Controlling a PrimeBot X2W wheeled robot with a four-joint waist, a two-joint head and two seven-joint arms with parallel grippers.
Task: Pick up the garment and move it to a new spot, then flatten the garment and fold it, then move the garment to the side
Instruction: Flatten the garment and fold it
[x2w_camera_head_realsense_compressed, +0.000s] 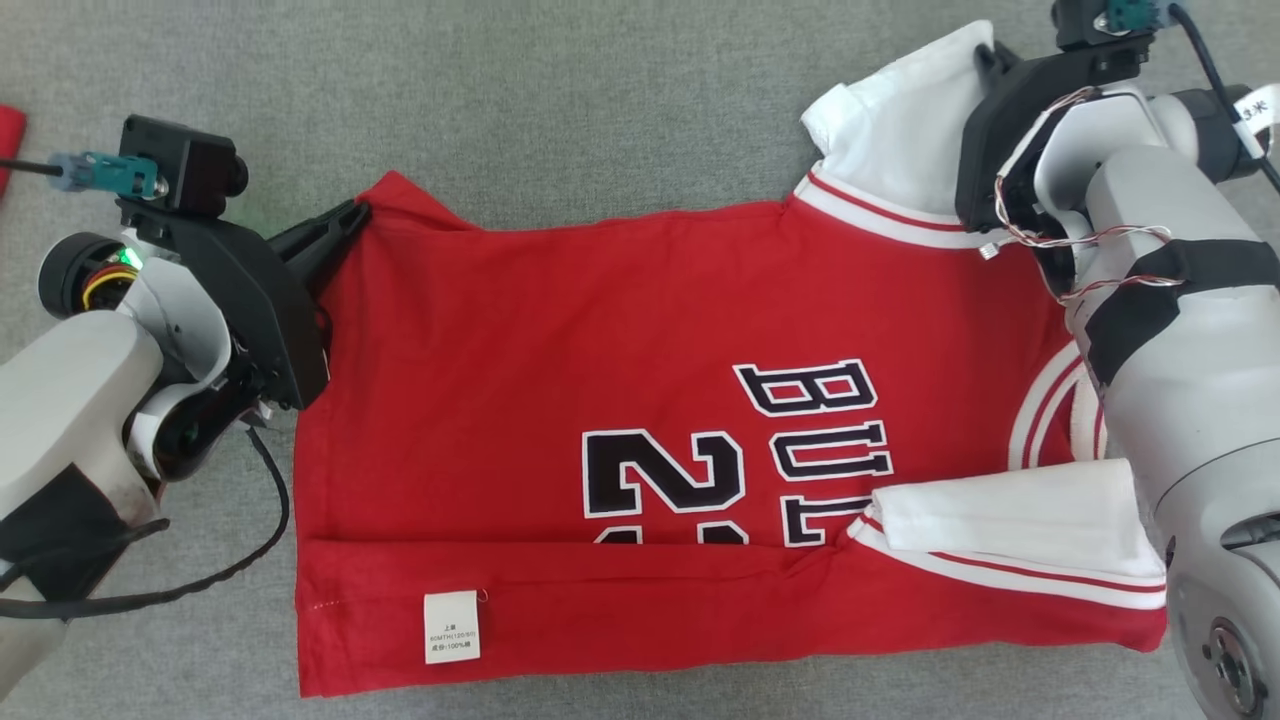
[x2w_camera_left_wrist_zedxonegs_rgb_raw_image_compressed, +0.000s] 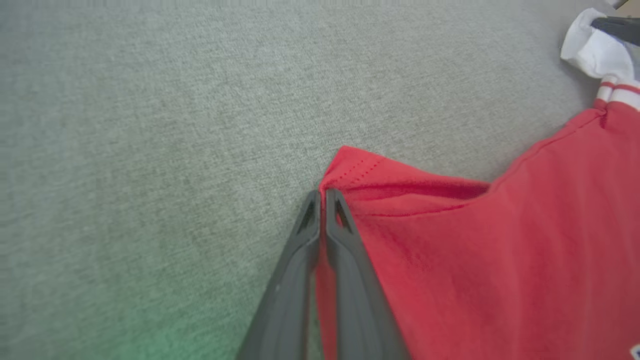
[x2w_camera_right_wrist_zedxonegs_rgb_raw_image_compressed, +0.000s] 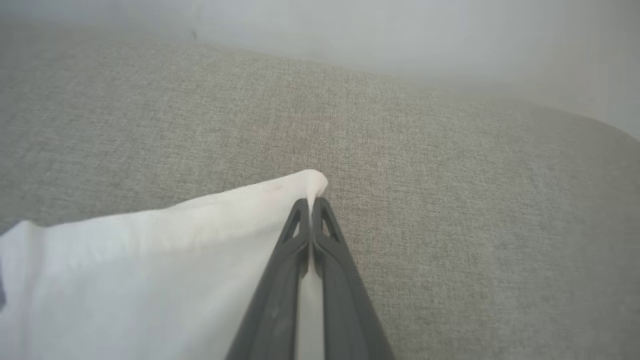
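Nearest to the robot, a red jersey (x2w_camera_head_realsense_compressed: 600, 330) lies spread on a grey cloth surface (x2w_camera_head_realsense_compressed: 600, 90). Its near edge is turned over in a long strip that carries a white label (x2w_camera_head_realsense_compressed: 452, 627). Just beyond the fold, black lettering (x2w_camera_head_realsense_compressed: 820, 440) outlined in white runs sideways across the chest, its lower part tucked under the strip. To the right, the near sleeve (x2w_camera_head_realsense_compressed: 1010, 525), white with red and white trim, lies folded in over the red cloth beside the pale right forearm (x2w_camera_head_realsense_compressed: 1180, 330). The left forearm (x2w_camera_head_realsense_compressed: 60, 400) reaches in from the lower left.

Farther out, both arms grip the jersey's far edge. The left gripper (x2w_camera_left_wrist_zedxonegs_rgb_raw_image_compressed: 322, 192) has its two dark fingers pressed together on the far left corner of the red cloth, which puckers into a small raised peak at the tips. Across the jersey, the right gripper (x2w_camera_right_wrist_zedxonegs_rgb_raw_image_compressed: 311, 201) is clamped on the tip of the far sleeve (x2w_camera_head_realsense_compressed: 900, 120), a pinch of white cloth showing between and just past its fingertips.

At the far left edge of the head view, well apart from the jersey, sits a red scrap (x2w_camera_head_realsense_compressed: 10, 140) too cropped to identify.
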